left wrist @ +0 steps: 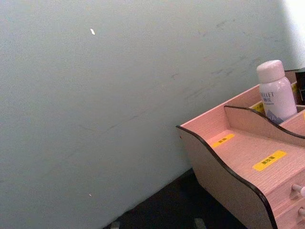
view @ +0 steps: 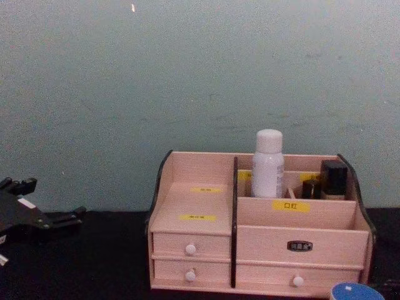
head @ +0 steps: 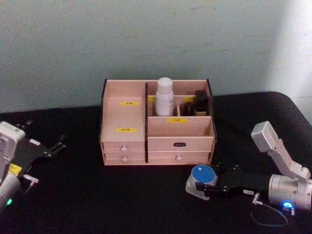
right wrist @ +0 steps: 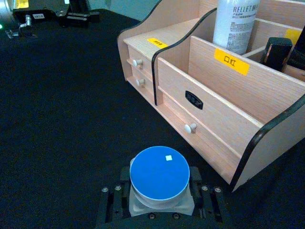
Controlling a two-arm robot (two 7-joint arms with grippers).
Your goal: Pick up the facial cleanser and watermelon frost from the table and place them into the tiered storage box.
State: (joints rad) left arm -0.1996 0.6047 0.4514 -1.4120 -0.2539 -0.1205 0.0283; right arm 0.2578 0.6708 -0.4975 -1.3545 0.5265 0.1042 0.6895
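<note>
The watermelon frost, a squat jar with a round blue lid, sits low in front of the tiered storage box, near its right drawers. My right gripper is closing on the jar's sides, but its black fingers do not yet grip it. The facial cleanser, a tall white bottle with blue lettering, stands upright in a back compartment of the box. My left gripper hangs open over the table at the far left, well away from the box.
Small dark bottles stand in the back right compartment beside the cleanser. The box's front compartment with a yellow label holds nothing. A pale wall rises behind the black table.
</note>
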